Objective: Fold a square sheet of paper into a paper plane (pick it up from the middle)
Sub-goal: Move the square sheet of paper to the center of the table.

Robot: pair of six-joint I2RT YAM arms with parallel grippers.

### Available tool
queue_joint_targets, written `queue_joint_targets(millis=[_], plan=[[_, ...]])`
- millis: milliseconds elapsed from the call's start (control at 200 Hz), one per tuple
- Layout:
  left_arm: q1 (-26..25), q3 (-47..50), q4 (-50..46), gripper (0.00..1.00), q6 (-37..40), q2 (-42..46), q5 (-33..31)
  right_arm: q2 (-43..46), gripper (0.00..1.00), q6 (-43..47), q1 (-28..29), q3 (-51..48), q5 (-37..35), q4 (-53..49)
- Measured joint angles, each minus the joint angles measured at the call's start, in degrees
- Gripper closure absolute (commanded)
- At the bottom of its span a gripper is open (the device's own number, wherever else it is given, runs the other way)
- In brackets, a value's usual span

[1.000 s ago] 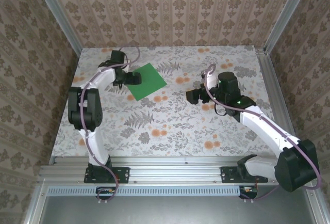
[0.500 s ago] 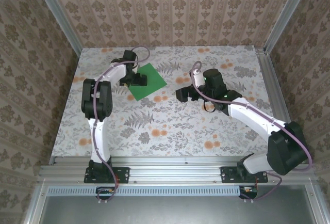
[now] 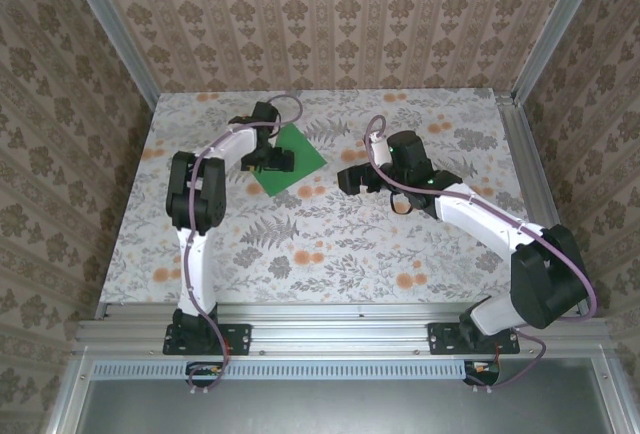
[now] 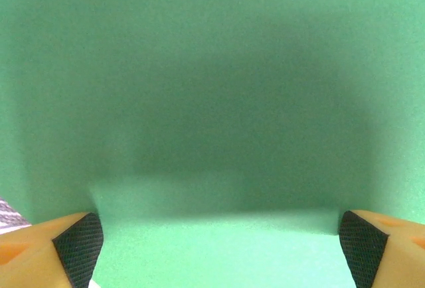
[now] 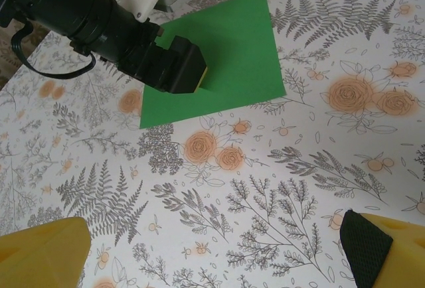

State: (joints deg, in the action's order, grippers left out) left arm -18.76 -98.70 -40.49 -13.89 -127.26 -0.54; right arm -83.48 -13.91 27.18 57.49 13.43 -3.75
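The square sheet of paper (image 3: 303, 159) lay flat and unfolded on the counter (image 3: 330, 244), just left of centre. The left tool (image 3: 272, 160) had shifted from the sheet's edge to over its middle, fingers spread; contact was unclear. The right tool (image 3: 352, 179), also spread, had drawn nearer. The pickup looked imminent.

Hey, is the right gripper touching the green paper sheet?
Apart. Right wrist view shows bare floral tabletop between the right gripper and the green paper sheet.
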Motion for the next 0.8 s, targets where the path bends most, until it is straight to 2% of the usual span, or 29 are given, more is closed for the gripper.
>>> queue_joint_targets(millis=[130, 325, 645, 800], plan=[[-1.7, 2.3, -0.3, 0.01, -2.9, 1.4, -0.8, 0.0, 0.00, -0.3, 0.0, 0.0, -0.5, 0.0], [-5.1, 10.6, -0.7, 0.01, -9.8, 7.0, -0.2, 0.1, 0.00, -1.4, 0.0, -1.4, -1.3, 0.0], [-15.3, 15.7, -3.1, 0.00, -27.3, 10.7, 0.6, 1.4, 0.00, -3.4, 0.0, -6.8, -2.1, 0.2], [-18.5, 15.8, -3.3, 0.00, -35.7, 11.2, 1.4, 4.5, 0.00, -4.4, -0.9, -8.3, -2.3, -0.1]])
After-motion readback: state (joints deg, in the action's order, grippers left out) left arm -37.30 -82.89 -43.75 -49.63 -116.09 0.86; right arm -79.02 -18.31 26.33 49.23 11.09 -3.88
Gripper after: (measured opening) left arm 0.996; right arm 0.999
